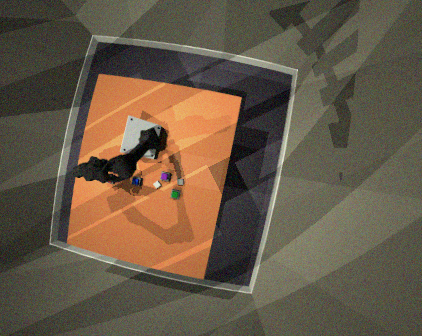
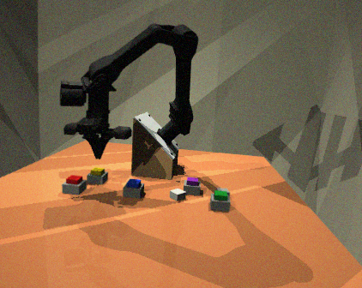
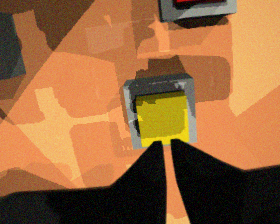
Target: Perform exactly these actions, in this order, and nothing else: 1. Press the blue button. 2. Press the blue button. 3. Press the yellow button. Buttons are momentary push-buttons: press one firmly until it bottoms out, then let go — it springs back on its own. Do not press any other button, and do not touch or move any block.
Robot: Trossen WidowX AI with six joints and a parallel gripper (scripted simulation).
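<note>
The yellow button (image 2: 98,171) (image 3: 163,117) sits on its grey base, unpressed. My gripper (image 2: 99,157) (image 3: 166,148) is shut and empty. Its tips hang above the table, over the near edge of the yellow button in the wrist view and with a gap above it in the exterior view. The blue button (image 1: 136,181) (image 2: 134,183) stands on its grey base, raised; only an edge of it shows at the left of the wrist view. In the top view the arm hides the yellow button.
The red button (image 2: 74,179) (image 3: 193,1) is close to the yellow one. The purple button (image 1: 165,176) (image 2: 192,181), green button (image 1: 175,194) (image 2: 221,195) and white block (image 1: 157,185) (image 2: 177,195) stand on the other side of the blue button. A grey block (image 1: 180,182) is near the green button.
</note>
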